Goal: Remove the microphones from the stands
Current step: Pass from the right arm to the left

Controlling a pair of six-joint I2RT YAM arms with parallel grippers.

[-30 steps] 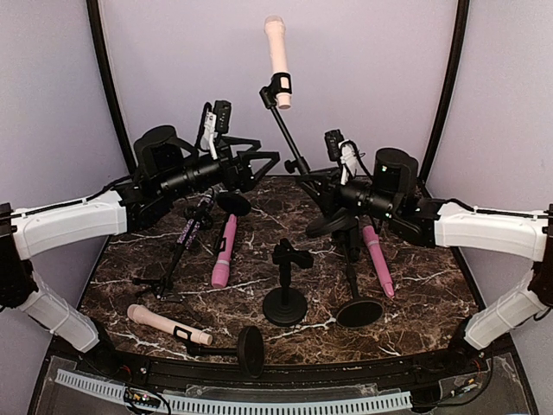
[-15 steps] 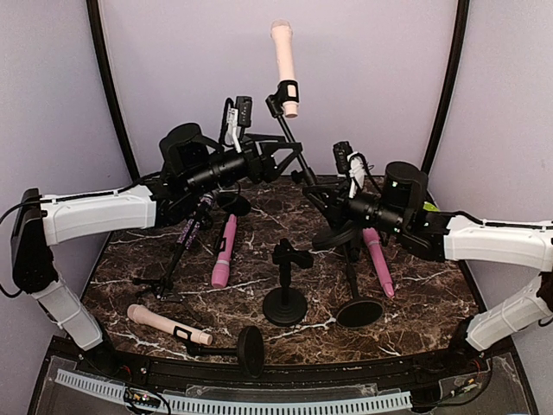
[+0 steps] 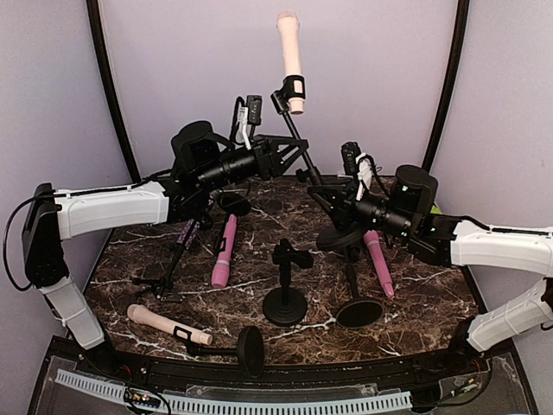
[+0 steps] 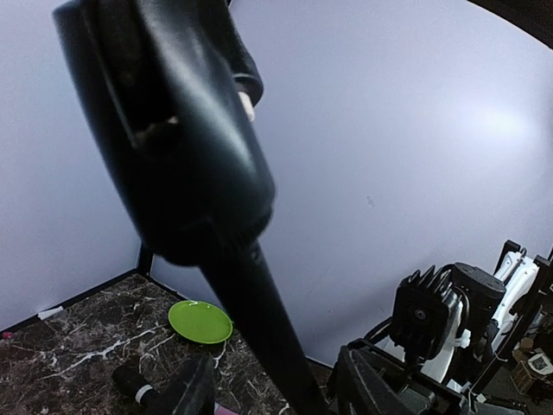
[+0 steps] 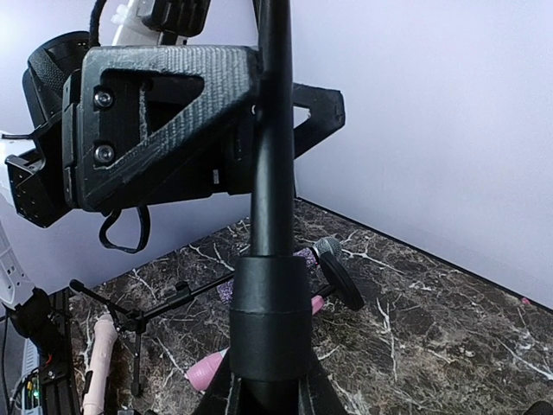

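**Right wrist view: stand pole held upright at frame centre**

The black stand pole (image 5: 270, 173) rises vertically through a thicker collar (image 5: 270, 316), and the right gripper (image 5: 270, 396) clamps it at the bottom edge. The left gripper (image 5: 289, 108) straddles the pole higher up, its fingers spread apart. On the marble table (image 5: 432, 328) behind lie a pink microphone (image 5: 207, 370), a pale microphone (image 5: 99, 354) and a small tripod stand (image 5: 130, 324).

Left arm (image 3: 104, 207) and right arm (image 3: 501, 246) wear white plastic shells between black, finned joint housings. A thin black cable (image 3: 9, 232) loops beside the left one. The left gripper (image 3: 301, 156) has black, textured triangular fingers (image 5: 199, 130) bearing 2 silver screws (image 5: 104, 99).
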